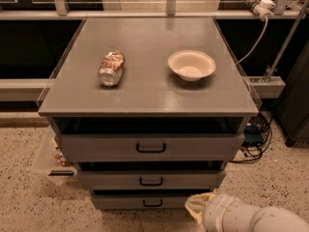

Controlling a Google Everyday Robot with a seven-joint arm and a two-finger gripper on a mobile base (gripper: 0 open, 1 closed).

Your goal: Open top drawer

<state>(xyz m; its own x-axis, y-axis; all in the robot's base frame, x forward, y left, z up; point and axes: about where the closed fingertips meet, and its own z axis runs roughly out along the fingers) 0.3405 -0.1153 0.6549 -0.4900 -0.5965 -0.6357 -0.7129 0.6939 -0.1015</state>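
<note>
The top drawer (96,148) is the widest and tallest of three grey fronts, right under the grey cabinet top (145,98). Its small black bracket handle (151,148) sits at the centre. A dark gap shows above the front, and I cannot tell how far the drawer stands out. Two narrower drawer fronts, middle (106,180) and bottom (116,202), lie below with like handles. My gripper (197,205) is at the bottom right, low by the bottom drawer's right end, below and right of the top handle and touching nothing. The white arm (251,219) runs off the lower right corner.
A crushed can (111,68) lies on its side on the cabinet top at left. A cream bowl (191,65) stands at right. A clear plastic box (50,161) sits on the speckled floor at the cabinet's left. Cables (253,134) hang at the right.
</note>
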